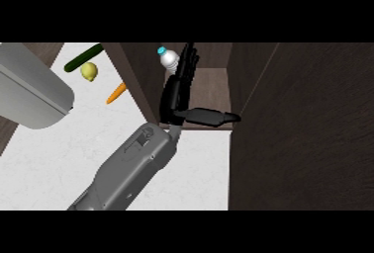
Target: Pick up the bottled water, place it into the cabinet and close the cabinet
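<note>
The grey forearm (pixel 128 168) lies nearest, rising from the view's lower edge over the white worktop (pixel 58 163) toward the cabinet (pixel 208 84). I take it for the left arm; no other arm shows. The bottled water (pixel 168 58) is inside the open cabinet, at the far left of its brown shelf and close against the left wall. Its blue cap is toward the upper left, so its long axis seems to run nearly straight toward the viewer, which suggests it stands upright. The left hand (pixel 177 96) is just to the bottle's right, seen edge-on. Its fingers (pixel 191 57) reach straight along the bottle's side, touching it or nearly so but not curled round it, and the thumb (pixel 211 117) sticks out toward the right. The hand is therefore open, and the bottle looks set down. The coming move probably depends on drawing the hand back toward the shelf's near edge without brushing the bottle on its left. The dark cabinet door (pixel 300 128) stands open to the right. Out on the worktop, left of the cabinet, lie a carrot (pixel 116 93), a lemon (pixel 88 71) and a cucumber (pixel 82 58).
</note>
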